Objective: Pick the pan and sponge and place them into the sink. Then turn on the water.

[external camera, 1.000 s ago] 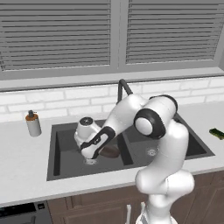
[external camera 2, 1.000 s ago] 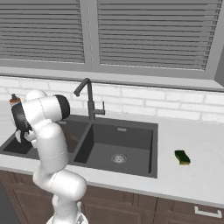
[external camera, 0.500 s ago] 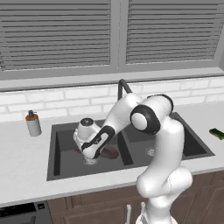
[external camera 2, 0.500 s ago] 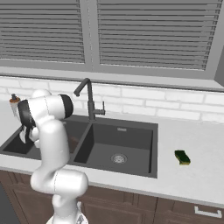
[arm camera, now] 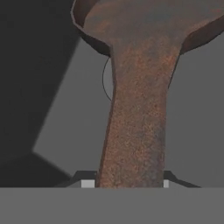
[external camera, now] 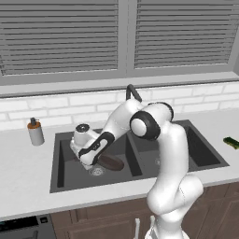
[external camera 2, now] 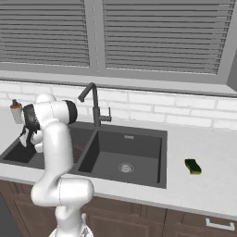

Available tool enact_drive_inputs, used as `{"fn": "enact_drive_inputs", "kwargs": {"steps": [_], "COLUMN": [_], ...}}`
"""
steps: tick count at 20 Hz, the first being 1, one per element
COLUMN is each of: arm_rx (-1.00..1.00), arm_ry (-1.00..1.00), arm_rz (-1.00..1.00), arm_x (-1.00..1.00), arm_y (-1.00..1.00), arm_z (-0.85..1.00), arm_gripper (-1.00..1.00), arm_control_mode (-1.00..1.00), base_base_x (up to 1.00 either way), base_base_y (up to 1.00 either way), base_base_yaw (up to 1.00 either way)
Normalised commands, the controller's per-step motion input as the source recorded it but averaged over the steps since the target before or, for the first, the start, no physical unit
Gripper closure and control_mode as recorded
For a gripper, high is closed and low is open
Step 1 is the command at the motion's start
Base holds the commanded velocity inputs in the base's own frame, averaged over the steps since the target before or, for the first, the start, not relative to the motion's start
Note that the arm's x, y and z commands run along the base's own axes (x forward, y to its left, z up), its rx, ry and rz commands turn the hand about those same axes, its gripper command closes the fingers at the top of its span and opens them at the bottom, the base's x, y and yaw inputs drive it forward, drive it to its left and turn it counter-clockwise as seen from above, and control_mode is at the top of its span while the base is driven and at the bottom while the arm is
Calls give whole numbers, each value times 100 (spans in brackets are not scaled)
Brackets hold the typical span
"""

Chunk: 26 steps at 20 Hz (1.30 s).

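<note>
Brown and rust-speckled, the pan (arm camera: 144, 39) is sitting down in the left basin of the sink (external camera: 63, 184), its round body (external camera: 111, 162) lying on the basin floor near the drain (external camera: 96, 171). In the hand view its long handle is running from the bowl straight down between the two finger tips, one at each side of it. The gripper (external camera: 88, 161) is reaching low into that basin from the arm (external camera: 158, 154), and its jaws are bracketing the handle closely; whether they are actually pressing on it or have let go cannot be told.

Sponge (external camera 2: 193, 166) is lying on the counter (external camera 2: 213, 185) to the right of the sink, well apart from the right basin's rim and nearer the counter's front edge than the wall. In the left base view it is showing at the far right edge of the counter (external camera: 231, 142).

Right basin is showing its round silver drain (external camera 2: 125, 167) on the floor. Faucet (external camera 2: 94, 104) is standing at the back rim of the sink, between the two basins, its spout curving forward over the divider.

Soap bottle (external camera: 34, 132) is standing upright on the counter at the back left, just beside the sink's left rim, near the white brick wall (external camera: 70, 105).
</note>
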Motion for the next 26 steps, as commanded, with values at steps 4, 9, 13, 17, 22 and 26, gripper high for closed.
{"fn": "enact_drive_inputs", "kwargs": {"steps": [4, 9, 13, 17, 22, 26], "arm_rx": [0, 0, 0, 0, 0, 0], "arm_ry": [-6, -4, -2, 0, 0, 0], "arm_rz": [0, 0, 0, 0, 0, 0], "arm_x": [21, 3, 0, 0, 0, 0], "arm_y": [8, 5, 11, 4, 0, -1], "arm_z": [-55, -52, -43, -12, 0, 9], "arm_gripper": [100, 100, 100, -100, -100, -100], "arm_control_mode": [-100, -100, -100, -100, -100, -100], "base_base_x": [0, 0, 0, 0, 0, 0], "base_base_y": [0, 0, 0, 0, 0, 0], "base_base_yaw": [0, 0, 0, 0, 0, 0]}}
